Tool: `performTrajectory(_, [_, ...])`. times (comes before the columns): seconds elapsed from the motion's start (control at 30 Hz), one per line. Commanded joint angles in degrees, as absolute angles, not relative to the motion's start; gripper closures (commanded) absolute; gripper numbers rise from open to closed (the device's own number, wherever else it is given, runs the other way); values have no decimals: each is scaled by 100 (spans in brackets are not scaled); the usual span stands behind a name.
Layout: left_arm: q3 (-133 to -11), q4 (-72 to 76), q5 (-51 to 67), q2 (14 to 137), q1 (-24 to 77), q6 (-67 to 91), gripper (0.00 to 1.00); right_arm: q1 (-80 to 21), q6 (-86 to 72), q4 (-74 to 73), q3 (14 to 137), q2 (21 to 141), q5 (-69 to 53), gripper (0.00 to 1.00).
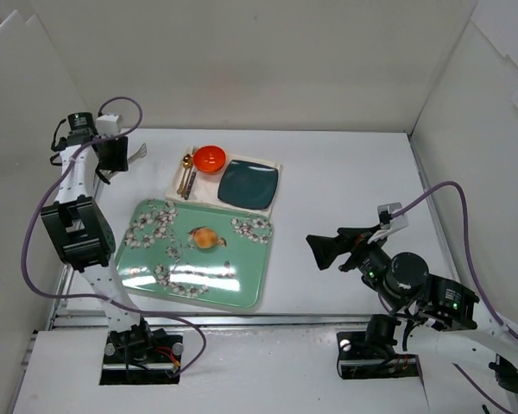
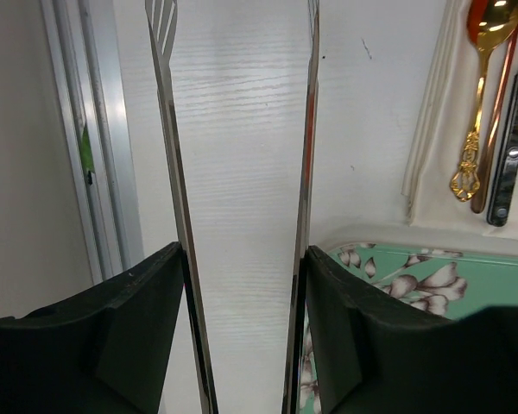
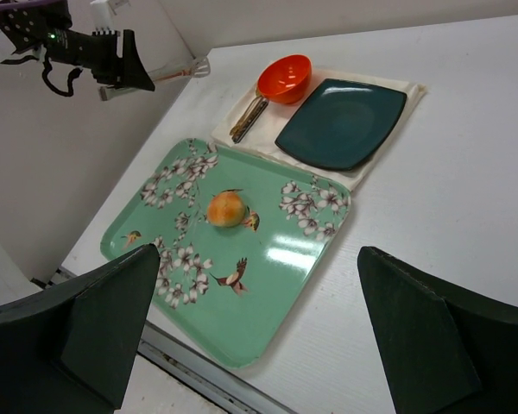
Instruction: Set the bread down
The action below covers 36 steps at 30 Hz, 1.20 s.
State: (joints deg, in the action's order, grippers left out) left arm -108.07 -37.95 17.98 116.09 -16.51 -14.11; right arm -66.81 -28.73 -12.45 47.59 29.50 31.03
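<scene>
The bread (image 1: 205, 237) (image 3: 227, 208), a small round golden bun, lies near the middle of the green flowered tray (image 1: 233, 280) (image 3: 276, 302). My left gripper (image 1: 112, 155) (image 2: 242, 259) hovers at the table's far left, beyond the tray's corner. It is shut on a pair of metal tongs (image 1: 138, 153) (image 2: 168, 129), whose two arms lie against the inner faces of the fingers. The tong tips stand apart with nothing between them. My right gripper (image 1: 318, 250) (image 3: 259, 253) is open and empty, to the right of the tray and apart from the bread.
Behind the tray lies a cream mat (image 1: 274, 166) (image 2: 432, 172). On it are an orange bowl (image 1: 209, 158) (image 3: 285, 78), a dark teal square plate (image 1: 248, 183) (image 3: 341, 122) and a gold spoon (image 1: 186, 168) (image 2: 479, 95) among other cutlery. White walls enclose the table.
</scene>
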Motion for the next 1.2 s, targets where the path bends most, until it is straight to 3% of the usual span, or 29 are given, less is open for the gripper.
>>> performTrajectory(0.0, [-10846,-3630,1854,10811,-1626,-941,50,-6689,-2918,-967,4746,2971,3181,3])
performTrajectory(0.33, [-10267,-4394,591,9134,-458,-545,49,-6697,-2821,-976,4781,3146,3357,3])
performTrajectory(0.67, [-7132,-4122,852,6095,738,167,50,-6688,-2663,-976,4808,3217,3708,2])
performTrajectory(0.87, [-6109,-4438,1230,4793,984,167,50,-6697,-2593,-976,4825,3375,3938,2])
performTrajectory(1.17, [-6134,-4816,695,4613,1835,114,50,-6697,-2531,-976,4852,3489,4096,2])
